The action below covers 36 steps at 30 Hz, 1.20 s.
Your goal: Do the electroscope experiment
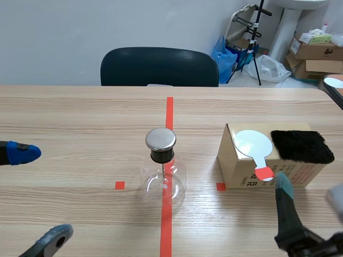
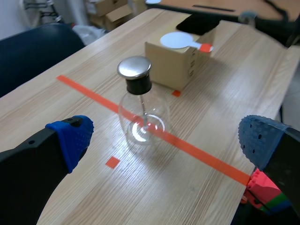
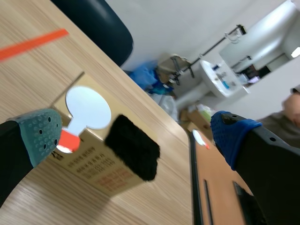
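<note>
The fragile, slick glass electroscope [image 1: 163, 172] stands at the middle of the bench [image 1: 80, 118], while the light, stiff white paddle [image 1: 251, 143], likely best pinched by its red handle [image 1: 263, 173], lies beside the soft black fur pad [image 1: 302, 145] on the cardboard box [image 1: 241, 172] nearer the right edge, and the left end effector [image 1: 40, 195] and right end effector [image 1: 310, 193] both gape empty.

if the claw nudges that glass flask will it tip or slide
Probably slides rather than tips: the flask has a wide, low belly. A push up at its metal cap might tip it. The clear glass looks fragile, so grip gently.
</note>
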Each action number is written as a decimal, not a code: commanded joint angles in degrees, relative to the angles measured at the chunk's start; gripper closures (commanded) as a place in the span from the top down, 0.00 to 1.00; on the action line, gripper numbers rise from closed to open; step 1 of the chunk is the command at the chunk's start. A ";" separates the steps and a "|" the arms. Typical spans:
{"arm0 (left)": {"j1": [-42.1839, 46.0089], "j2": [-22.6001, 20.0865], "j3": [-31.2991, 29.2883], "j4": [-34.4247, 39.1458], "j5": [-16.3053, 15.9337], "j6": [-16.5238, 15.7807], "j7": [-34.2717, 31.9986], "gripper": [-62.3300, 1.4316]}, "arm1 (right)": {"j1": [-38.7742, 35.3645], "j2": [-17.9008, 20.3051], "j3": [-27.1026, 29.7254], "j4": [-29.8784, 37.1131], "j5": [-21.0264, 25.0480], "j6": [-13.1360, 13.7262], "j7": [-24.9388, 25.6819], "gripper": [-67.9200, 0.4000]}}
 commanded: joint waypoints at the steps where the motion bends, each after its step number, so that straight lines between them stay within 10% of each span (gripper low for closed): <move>1: 1.55 2.29 0.20 3.30 -1.70 3.17 0.28 1.00 | 0.70 1.29 1.57 0.76 2.73 3.80 0.42 1.00; 15: 3.28 7.50 0.26 9.11 -6.64 10.12 10.14 1.00 | 8.37 3.19 9.75 3.37 23.04 39.32 -3.43 1.00; 36: 3.26 7.48 0.26 9.11 -6.58 10.12 14.19 1.00 | 13.18 3.19 10.10 3.34 30.36 41.09 -11.69 1.00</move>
